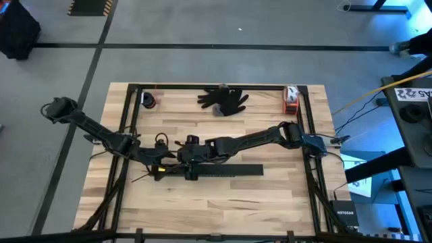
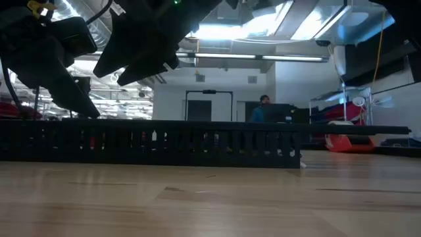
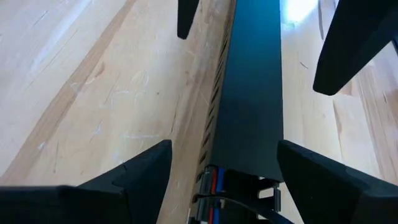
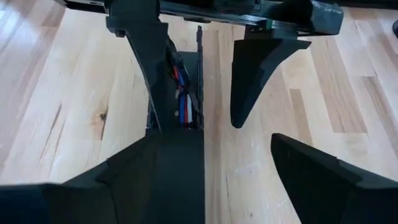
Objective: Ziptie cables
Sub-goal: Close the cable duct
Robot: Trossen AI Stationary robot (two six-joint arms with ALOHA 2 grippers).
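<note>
Near the middle of the desk [image 1: 270, 202], both arms meet over a long black slotted bar [image 1: 226, 171] that lies flat along the wood. The left tool [image 1: 164, 169] hangs over the left end of this bar, and its two dark fingers [image 3: 140, 174] are spread wide, one on each side of the bar, gripping nothing. The right tool [image 1: 183, 164] comes from the other side and is just beside the left one; its fingers [image 4: 311, 177] are also wide open and hold nothing. The cables [image 4: 182, 102] lie inside the bar's channel at that end, where red, blue and white strands show between the slotted walls; the left wrist view shows the same strands [image 3: 214, 182] at the open end, under the bar's cover. A pair of black gloves [image 1: 225, 99] rests near the far edge of the desk, and a small orange and white object [image 1: 291, 98] sits near the far right corner.
</note>
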